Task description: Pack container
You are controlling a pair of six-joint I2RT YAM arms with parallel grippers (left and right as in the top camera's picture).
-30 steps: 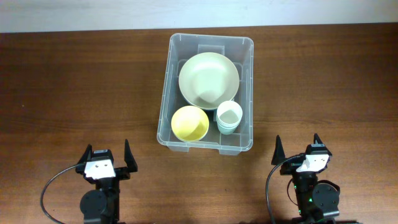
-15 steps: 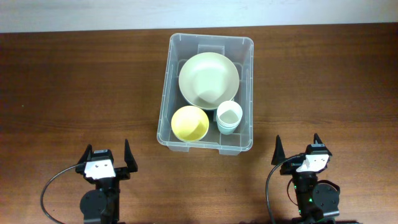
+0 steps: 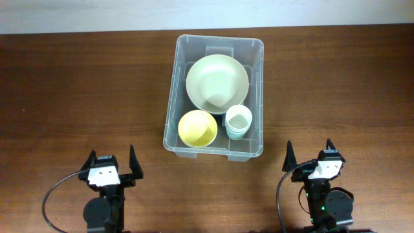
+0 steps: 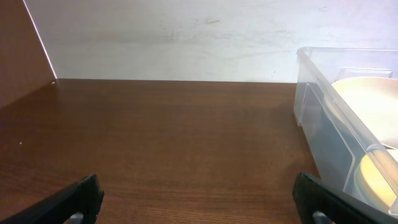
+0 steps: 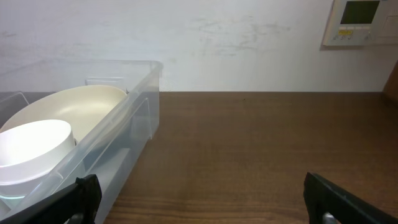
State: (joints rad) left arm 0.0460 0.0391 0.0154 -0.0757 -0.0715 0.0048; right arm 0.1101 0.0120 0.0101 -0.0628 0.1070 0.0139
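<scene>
The clear plastic container stands at the middle back of the table. Inside it lie a large pale green bowl, a yellow bowl and a stack of white cups. In the left wrist view the container is at the right edge; in the right wrist view the container is at the left, showing the large bowl and a white cup. My left gripper and right gripper rest near the table's front edge, both open and holding nothing, well short of the container.
The brown wooden table runs back to a white wall. A wall thermostat shows at the upper right of the right wrist view. A brown panel stands at the far left of the left wrist view.
</scene>
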